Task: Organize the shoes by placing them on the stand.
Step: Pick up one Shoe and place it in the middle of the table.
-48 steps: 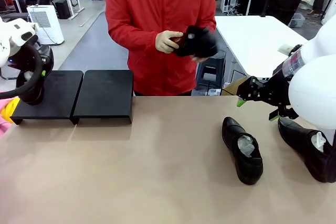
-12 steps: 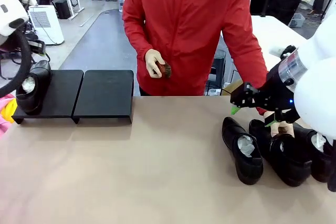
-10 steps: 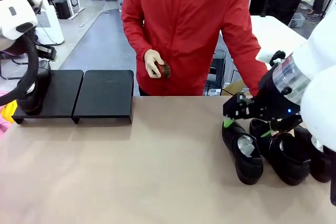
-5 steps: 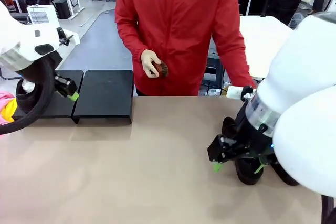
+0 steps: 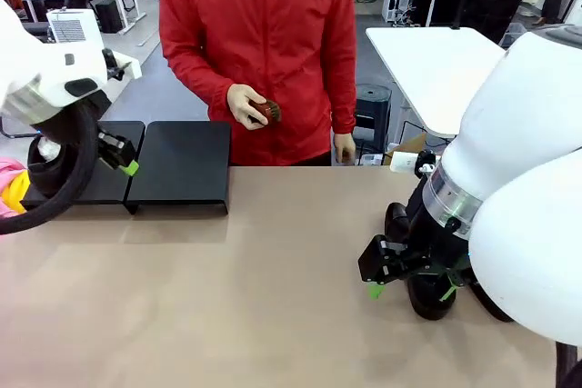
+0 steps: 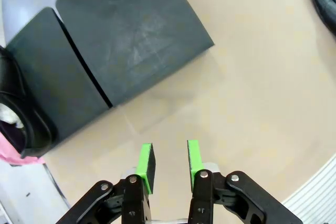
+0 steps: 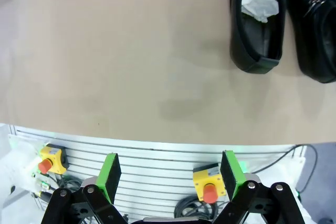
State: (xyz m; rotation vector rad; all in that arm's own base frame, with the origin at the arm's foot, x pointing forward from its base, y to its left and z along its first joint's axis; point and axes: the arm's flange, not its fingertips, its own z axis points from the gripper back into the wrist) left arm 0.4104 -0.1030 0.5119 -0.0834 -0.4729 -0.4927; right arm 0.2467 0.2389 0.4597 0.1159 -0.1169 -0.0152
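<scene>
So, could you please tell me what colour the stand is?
The stand is matte black, both platforms alike; it shows best in the left wrist view.

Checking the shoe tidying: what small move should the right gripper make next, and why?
Probably shift the right gripper over the nearest shoe and lower around it: its jaws stand open and empty, short of that shoe, which lies on the table, while the stand has free room.

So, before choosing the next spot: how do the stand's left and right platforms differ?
The left platform carries one shoe at its outer end; the right platform holds none. The left platform looks to have room for one more shoe, the right platform for two. Both are matte black, flat-topped, similar in size, side by side.
</scene>
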